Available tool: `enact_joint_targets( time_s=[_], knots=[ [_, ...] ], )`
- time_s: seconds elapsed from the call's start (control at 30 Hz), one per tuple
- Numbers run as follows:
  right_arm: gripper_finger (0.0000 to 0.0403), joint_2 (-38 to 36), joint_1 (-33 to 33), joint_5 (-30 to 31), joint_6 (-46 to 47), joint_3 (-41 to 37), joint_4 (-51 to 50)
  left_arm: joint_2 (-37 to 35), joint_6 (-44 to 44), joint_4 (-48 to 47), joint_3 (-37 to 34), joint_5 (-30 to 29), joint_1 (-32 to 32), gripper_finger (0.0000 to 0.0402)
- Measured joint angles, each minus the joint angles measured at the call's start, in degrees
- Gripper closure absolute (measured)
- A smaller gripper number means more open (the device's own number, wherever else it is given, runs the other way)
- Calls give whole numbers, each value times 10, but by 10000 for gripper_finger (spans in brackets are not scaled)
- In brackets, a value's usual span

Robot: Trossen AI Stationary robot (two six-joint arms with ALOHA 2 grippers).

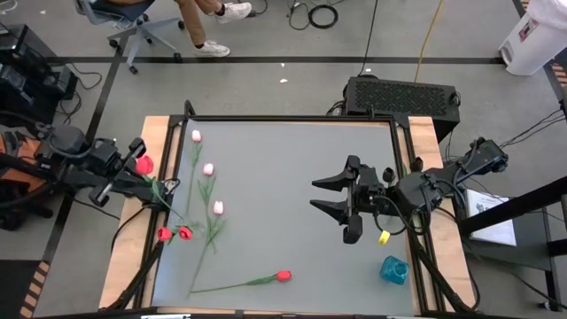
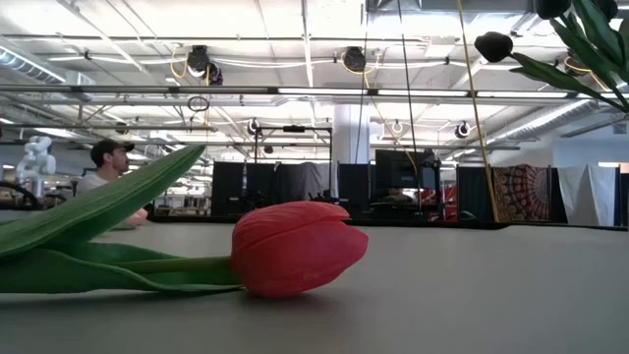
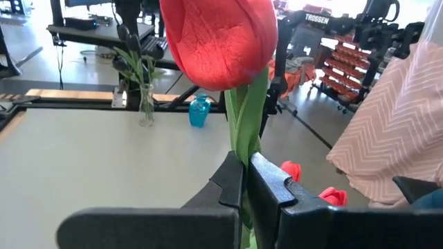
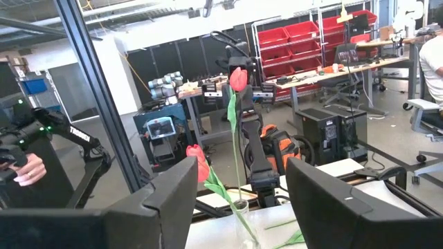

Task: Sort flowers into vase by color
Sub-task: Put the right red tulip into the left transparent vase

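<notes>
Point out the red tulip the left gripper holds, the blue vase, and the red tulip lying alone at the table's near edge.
Held red tulip (image 3: 221,41), left wrist view: on its head.
Blue vase (image 1: 394,269), high view: on its body.
Lone red tulip (image 2: 295,246), low view: on its head.

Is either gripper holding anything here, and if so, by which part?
The left gripper is shut on a red tulip, pinching its green stem just below the head, at the table's left edge. The right gripper is open and holds nothing.

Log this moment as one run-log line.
left gripper: shut on red tulip, lifted at table's left edge | right gripper: open, empty, mid-table right | three pink tulips on table
</notes>
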Motion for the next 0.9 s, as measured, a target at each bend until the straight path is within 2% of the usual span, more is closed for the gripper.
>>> enact_joint_targets(
  time_s=[0.33, 0.9],
  knots=[
    [192, 0, 0, 0, 0, 0, 0, -2, 0, 2, -45, 0, 0, 389],
    [192, 0, 0, 0, 0, 0, 0, -41, -15, 60, -134, 15, 0, 389]
  ],
)
